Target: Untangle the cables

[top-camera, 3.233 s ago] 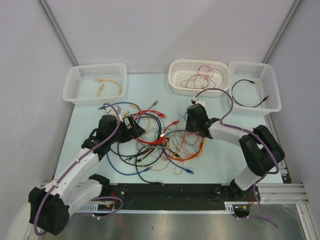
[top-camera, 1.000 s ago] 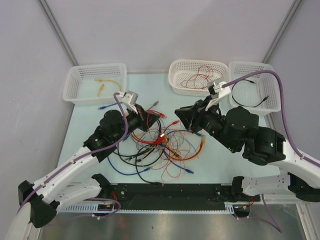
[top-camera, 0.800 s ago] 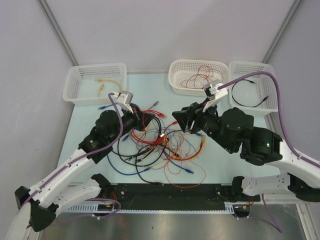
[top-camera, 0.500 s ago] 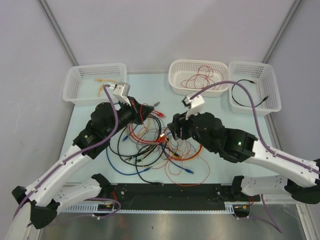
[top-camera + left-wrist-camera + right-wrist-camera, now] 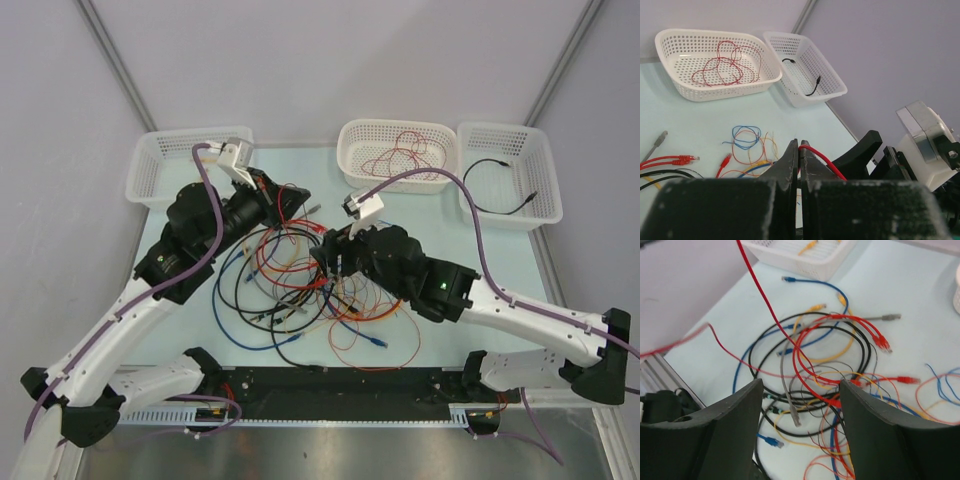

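Observation:
The cables (image 5: 300, 285) lie as a tangle of red, orange, yellow, blue, black and grey loops in the middle of the table. My left gripper (image 5: 298, 198) is raised over the tangle's back left, shut on a red cable (image 5: 826, 161) that shows pinched at its tips (image 5: 800, 148). That red cable (image 5: 757, 287) slants up taut across the right wrist view. My right gripper (image 5: 330, 256) hovers open over the middle of the tangle (image 5: 815, 360). Nothing is between its fingers (image 5: 732, 415).
Three white baskets stand along the back: the left one (image 5: 160, 160) holds an orange cable, the middle one (image 5: 398, 128) a thin red wire, the right one (image 5: 540, 165) a black cable. Thin blue and orange loops (image 5: 747, 137) lie apart near the middle basket.
My left gripper has lifted and moved toward the back of the table with the red cable, stretching it. My right gripper has opened and swung left over the tangle.

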Robot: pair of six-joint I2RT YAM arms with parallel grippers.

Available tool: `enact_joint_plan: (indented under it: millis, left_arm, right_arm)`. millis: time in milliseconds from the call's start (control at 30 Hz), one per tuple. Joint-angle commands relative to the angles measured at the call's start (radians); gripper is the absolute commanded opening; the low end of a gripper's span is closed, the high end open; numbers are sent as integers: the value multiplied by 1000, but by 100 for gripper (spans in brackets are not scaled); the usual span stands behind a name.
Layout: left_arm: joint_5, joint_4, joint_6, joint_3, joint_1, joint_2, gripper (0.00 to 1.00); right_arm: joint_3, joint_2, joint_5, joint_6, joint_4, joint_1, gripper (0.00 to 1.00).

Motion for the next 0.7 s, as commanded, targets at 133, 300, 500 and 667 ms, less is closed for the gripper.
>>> enact_joint_plan:
  millis: [133,300,500,667]
  left_arm:
    - [35,-18,-7,65,3,6,0]
    - [38,-24,-11,65,3,0,0]
    - [29,-41,-8,53,5,-8,0]
    - [-47,-30,9,-1,3,-57,0]
  right_arm:
    - [-30,61,-62,-22,314,-37,65]
    - [-30,111,-91,1,378,-89,54]
    - [-30,101,-105,-6,424,-106,0]
    - [-28,-8,-60,-24,375,-106,0]
